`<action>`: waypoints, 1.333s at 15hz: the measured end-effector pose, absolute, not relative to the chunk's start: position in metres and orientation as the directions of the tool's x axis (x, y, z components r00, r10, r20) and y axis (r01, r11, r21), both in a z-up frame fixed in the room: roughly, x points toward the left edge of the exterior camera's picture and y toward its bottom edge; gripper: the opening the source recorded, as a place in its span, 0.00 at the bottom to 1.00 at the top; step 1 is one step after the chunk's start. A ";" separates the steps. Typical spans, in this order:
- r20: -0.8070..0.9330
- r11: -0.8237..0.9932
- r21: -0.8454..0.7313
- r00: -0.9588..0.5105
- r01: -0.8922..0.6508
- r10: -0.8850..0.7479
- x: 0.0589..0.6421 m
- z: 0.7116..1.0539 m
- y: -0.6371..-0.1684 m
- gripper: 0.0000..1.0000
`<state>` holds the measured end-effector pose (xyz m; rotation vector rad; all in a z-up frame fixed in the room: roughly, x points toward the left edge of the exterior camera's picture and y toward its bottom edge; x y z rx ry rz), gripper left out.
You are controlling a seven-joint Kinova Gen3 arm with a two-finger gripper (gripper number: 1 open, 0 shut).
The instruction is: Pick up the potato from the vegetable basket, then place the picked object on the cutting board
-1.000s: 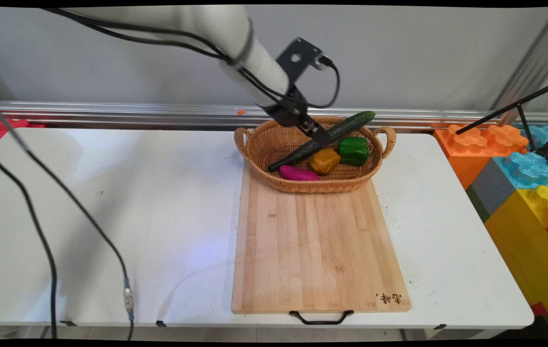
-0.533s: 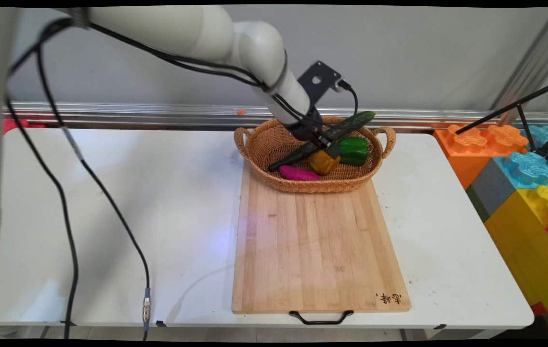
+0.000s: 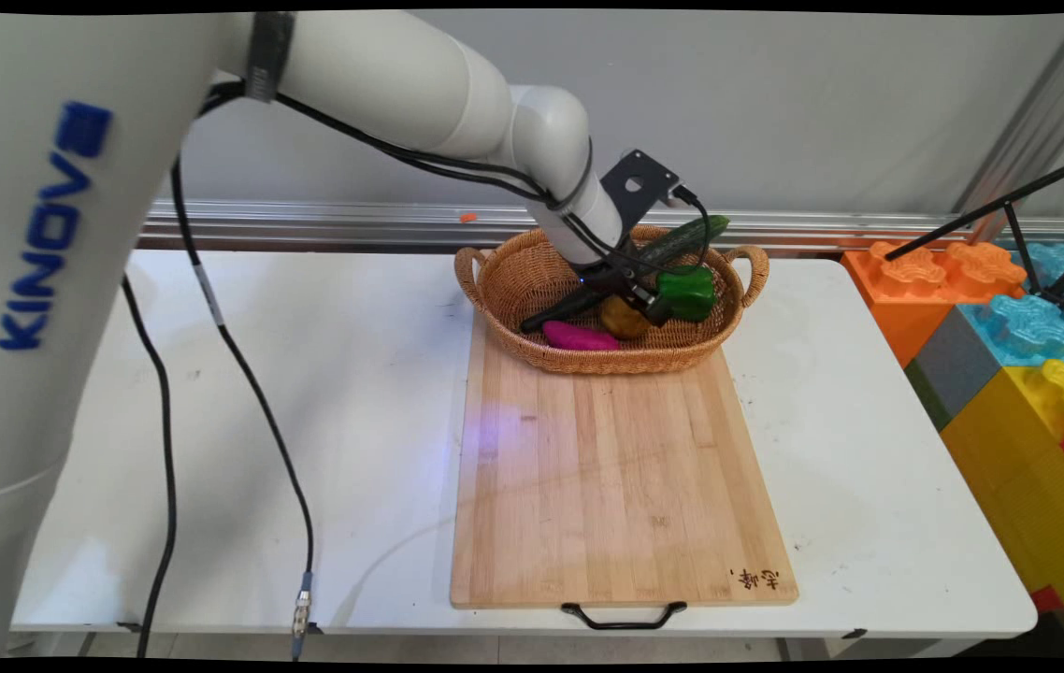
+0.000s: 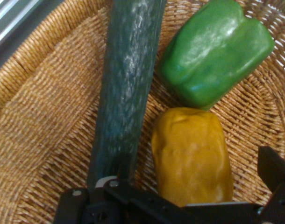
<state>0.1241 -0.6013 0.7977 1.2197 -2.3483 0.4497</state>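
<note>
My gripper [image 3: 637, 304] has reached down into the wicker basket [image 3: 506, 280] at the far end of the wooden cutting board [image 3: 616, 467]. It is open, one finger on each side of the yellow pepper [image 4: 191, 154], with the left fingertip [image 4: 106, 183] against the long dark cucumber [image 4: 126, 88]. In the main view the yellow pepper [image 3: 622, 323] shows just under the hand. The green pepper [image 4: 212, 51] lies just beyond it, and the cucumber [image 3: 686, 236] leans on the basket's far rim. A purple sweet potato [image 3: 577, 336] rests at the basket's near side.
Black cables [image 3: 242, 374] hang from the arm over the table's left half. Big coloured toy blocks [image 3: 1009, 327] are stacked off the right edge, with a black tripod leg [image 3: 990, 210] above them. A metal rail [image 3: 308, 220] runs along the wall.
The arm has come down and to the right into the basket, bringing the gripper from above the cucumber to around the yellow pepper. The vegetables have not shifted.
</note>
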 end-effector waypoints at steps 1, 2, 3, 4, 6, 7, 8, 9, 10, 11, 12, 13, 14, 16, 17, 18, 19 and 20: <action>0.528 0.554 -0.076 -0.505 -0.829 -0.683 0.123 0.796 -0.602 1.00; 0.525 0.553 -0.074 -0.504 -0.830 -0.686 0.122 0.794 -0.603 1.00; 0.523 0.551 -0.072 -0.502 -0.831 -0.689 0.120 0.793 -0.603 1.00; 0.521 0.550 -0.070 -0.501 -0.832 -0.691 0.119 0.792 -0.604 1.00; 0.517 0.549 -0.067 -0.499 -0.833 -0.695 0.117 0.791 -0.605 1.00; 0.515 0.548 -0.066 -0.499 -0.834 -0.697 0.116 0.791 -0.605 0.00; 0.514 0.547 -0.065 -0.498 -0.835 -0.698 0.116 0.792 -0.606 0.00; 0.513 0.546 -0.065 -0.498 -0.835 -0.700 0.116 0.792 -0.606 0.00; 0.512 0.546 -0.065 -0.498 -0.835 -0.700 0.116 0.793 -0.606 0.00; 0.512 0.546 -0.065 -0.498 -0.835 -0.700 0.117 0.794 -0.606 0.00; 0.511 0.547 -0.067 -0.499 -0.835 -0.699 0.118 0.795 -0.606 0.00; 0.511 0.548 -0.069 -0.501 -0.834 -0.698 0.119 0.798 -0.606 0.00; 0.512 0.548 -0.070 -0.501 -0.834 -0.697 0.121 0.800 -0.606 0.00; 0.522 0.550 -0.075 -0.503 -0.832 -0.689 0.124 0.811 -0.605 0.00; 0.533 0.549 -0.078 -0.500 -0.832 -0.683 0.127 0.819 -0.605 0.00; 0.540 0.549 -0.080 -0.499 -0.832 -0.678 0.129 0.825 -0.604 0.00; 0.550 0.547 -0.084 -0.497 -0.833 -0.671 0.131 0.832 -0.603 0.00; 0.563 0.545 -0.087 -0.493 -0.834 -0.663 0.134 0.844 -0.602 0.00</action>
